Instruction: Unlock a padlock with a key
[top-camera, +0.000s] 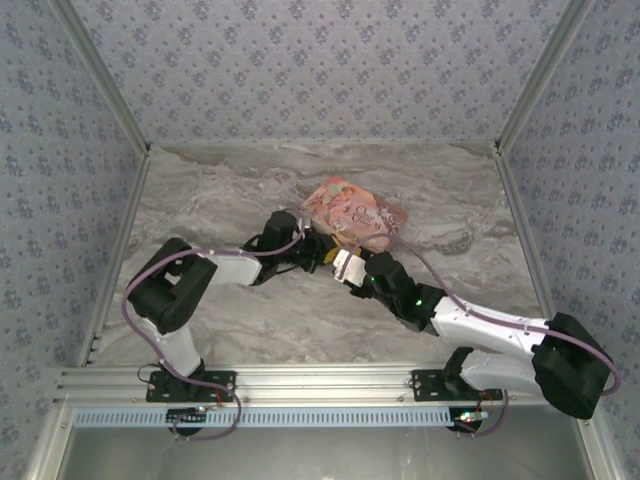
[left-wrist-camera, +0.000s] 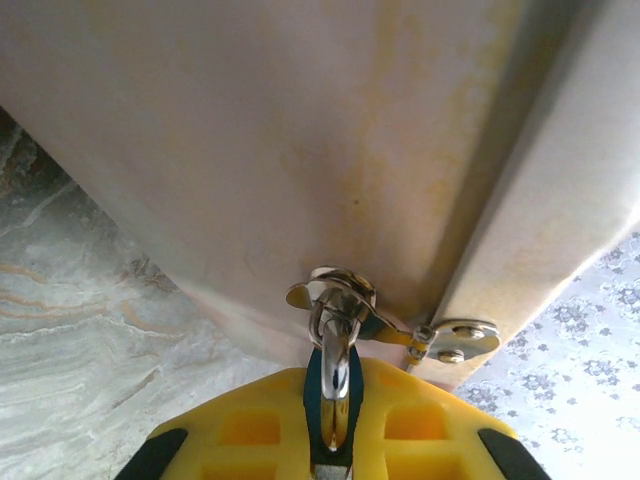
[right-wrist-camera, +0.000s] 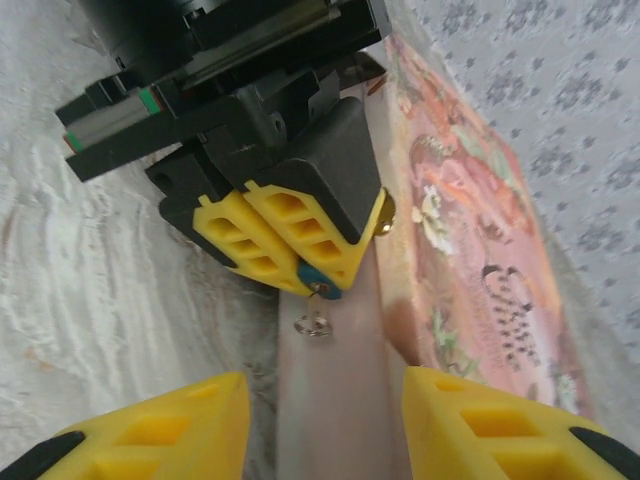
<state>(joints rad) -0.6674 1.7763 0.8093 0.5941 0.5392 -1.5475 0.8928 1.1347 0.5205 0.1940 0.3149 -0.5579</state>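
- The padlock (left-wrist-camera: 333, 392) sits at the near side of the pink illustrated box (top-camera: 360, 212), close to the middle of the table (top-camera: 230, 190). I see its blue body pinched between two yellow fingers in the left wrist view.
- The thin silvery shackle (left-wrist-camera: 335, 335) rises from the blue body and passes through a small metal hasp (left-wrist-camera: 330, 292) on the pale side face of the box. I cannot tell whether the shackle is latched or released.
- The left gripper (right-wrist-camera: 310, 268) is clamped on the padlock. Its two yellow fingers meet over the blue body, leaving only a sliver of blue showing at their tips in the right wrist view.
- A small screwed metal plate (left-wrist-camera: 465, 335) sits just beside the hasp, at the corner of the box.
- The right gripper (right-wrist-camera: 322, 388) has its jaws apart. The narrow pale side of the box runs up between its two yellow fingers. There is a visible gap on one side, and I cannot confirm contact on the other.
- The right gripper faces the left gripper's fingertips from just beside them and points at the padlock.
- In the top view I see the box lying tilted, picture side up, with both arms converging on its near edge.
- The table has a grey marble pattern and is enclosed by walls with flowered wallpaper (top-camera: 320, 70). Both arm bases are bolted to an aluminium rail (top-camera: 330, 385) at the near edge.
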